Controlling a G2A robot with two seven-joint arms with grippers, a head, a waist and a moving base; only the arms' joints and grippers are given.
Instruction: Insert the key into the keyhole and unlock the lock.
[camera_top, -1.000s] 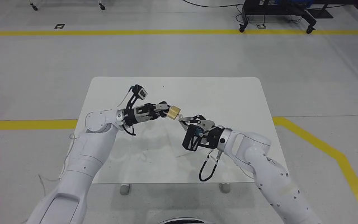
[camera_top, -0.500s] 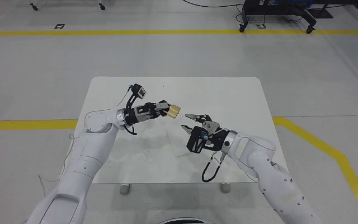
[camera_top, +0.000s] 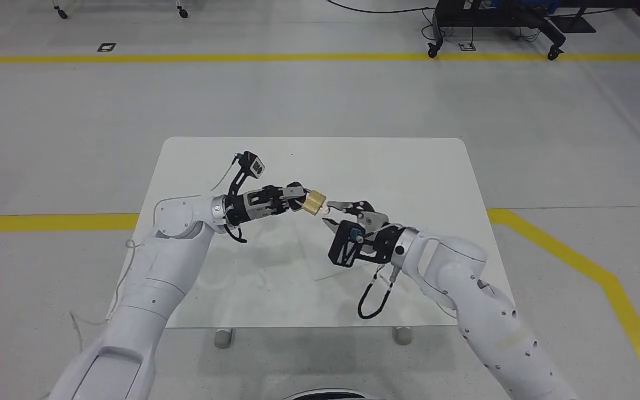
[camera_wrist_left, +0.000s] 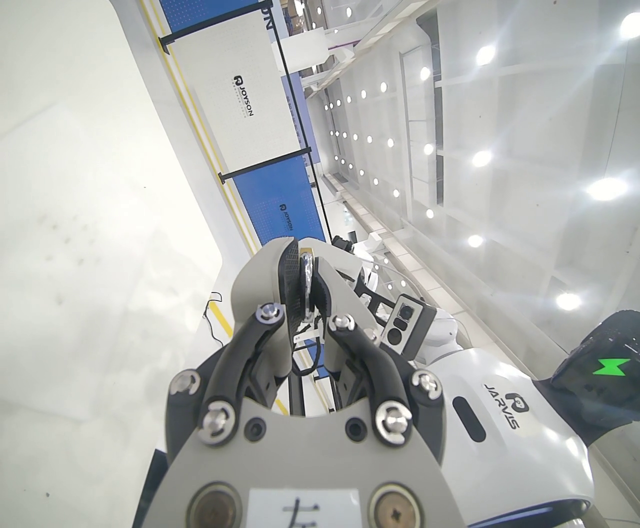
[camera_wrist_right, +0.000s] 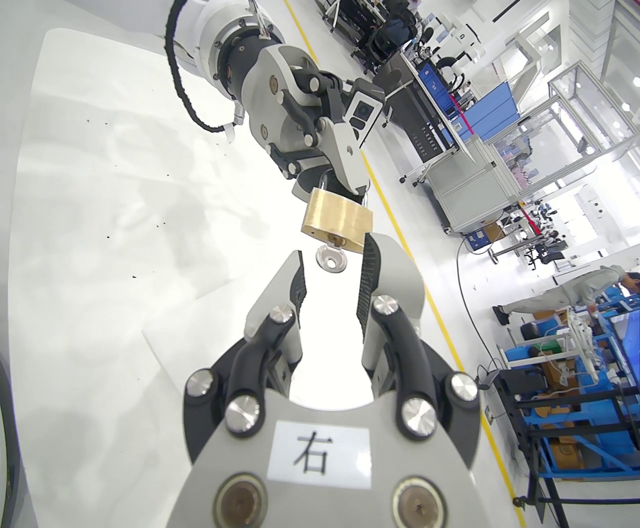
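One white bench (camera_top: 400, 165) stood on a pale floor (camera_top: 300, 100) with yellow lines (camera_top: 300, 57) painted on it. Far off in the room were racks (camera_wrist_right: 565, 435) with blue boxes. Two arms met above the middle of the bench. One gold lock (camera_wrist_right: 337, 220) and one small silver key (camera_wrist_right: 331, 259) were there. The left hand (camera_top: 297, 197) was closed tight on the lock's metal loop (camera_wrist_left: 306, 270) and held the lock up in the air over the bench. The key stuck out of the keyhole (camera_wrist_right: 336, 244). The right hand (camera_wrist_right: 334, 250) was partly open, a finger on each side of the key, holding nothing. The lock's body was hidden behind the left hand in the left wrist view. How far in the key went was hard to tell.
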